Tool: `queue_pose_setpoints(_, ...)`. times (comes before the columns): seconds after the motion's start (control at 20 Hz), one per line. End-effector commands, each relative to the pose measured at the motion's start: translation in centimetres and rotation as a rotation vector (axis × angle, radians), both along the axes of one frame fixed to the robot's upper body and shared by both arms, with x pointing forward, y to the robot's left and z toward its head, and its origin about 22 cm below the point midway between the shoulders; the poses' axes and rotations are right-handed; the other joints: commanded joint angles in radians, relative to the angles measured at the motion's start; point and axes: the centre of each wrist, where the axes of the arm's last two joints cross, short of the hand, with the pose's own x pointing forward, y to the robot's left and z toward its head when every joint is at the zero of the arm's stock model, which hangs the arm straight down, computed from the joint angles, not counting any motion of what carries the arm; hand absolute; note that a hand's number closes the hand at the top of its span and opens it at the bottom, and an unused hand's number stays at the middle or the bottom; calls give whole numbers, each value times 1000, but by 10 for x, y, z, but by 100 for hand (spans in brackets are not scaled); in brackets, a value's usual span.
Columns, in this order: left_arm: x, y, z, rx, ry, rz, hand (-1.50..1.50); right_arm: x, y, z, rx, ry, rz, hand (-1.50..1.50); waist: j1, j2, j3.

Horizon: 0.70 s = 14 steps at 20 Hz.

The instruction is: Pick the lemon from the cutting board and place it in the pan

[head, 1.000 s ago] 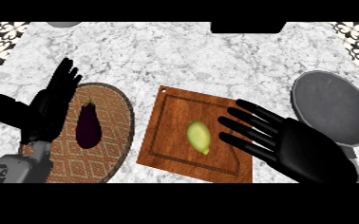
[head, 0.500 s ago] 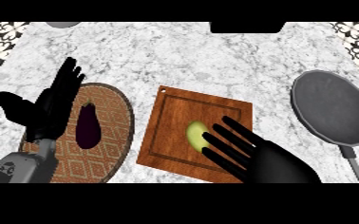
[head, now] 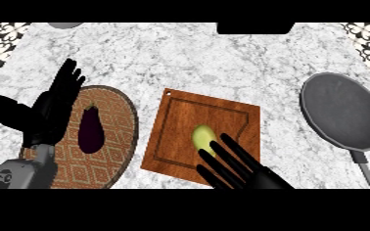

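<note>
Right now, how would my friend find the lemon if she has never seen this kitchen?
Look for the brown wooden cutting board in the middle of the marble counter, between the round woven mat and the grey pan. The lemon lies on the board, just past the right hand. It is the only yellow-green thing; the eggplant on the mat is dark purple.

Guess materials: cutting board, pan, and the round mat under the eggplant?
Cutting board: looks like wood, reddish-brown with visible grain, a routed groove and slight sheen. Pan: probably metal, matte dark grey, uniform with a lighter rim; coating unclear. Round mat: seemingly woven fibre or fabric, brown with a repeating lattice pattern, no gloss.
</note>
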Motion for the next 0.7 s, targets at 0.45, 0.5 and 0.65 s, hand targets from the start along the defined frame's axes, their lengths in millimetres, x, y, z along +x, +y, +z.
queue_pose_setpoints(0.45, -4, 8, -6, -11, 9, -5, 0, 4, 24, -18, -15, -12, -98, -150, 2, 1, 0)
queue_pose_setpoints(0.5, 6, 0, -6, -11, -21, 0, 0, 30, 48, -3, -12, -6, -95, -150, 5, 2, 0)
queue_pose_setpoints(0.65, -3, -5, -15, -6, 11, -23, 0, 24, 65, -25, -8, -5, -94, -150, 4, 1, 0)
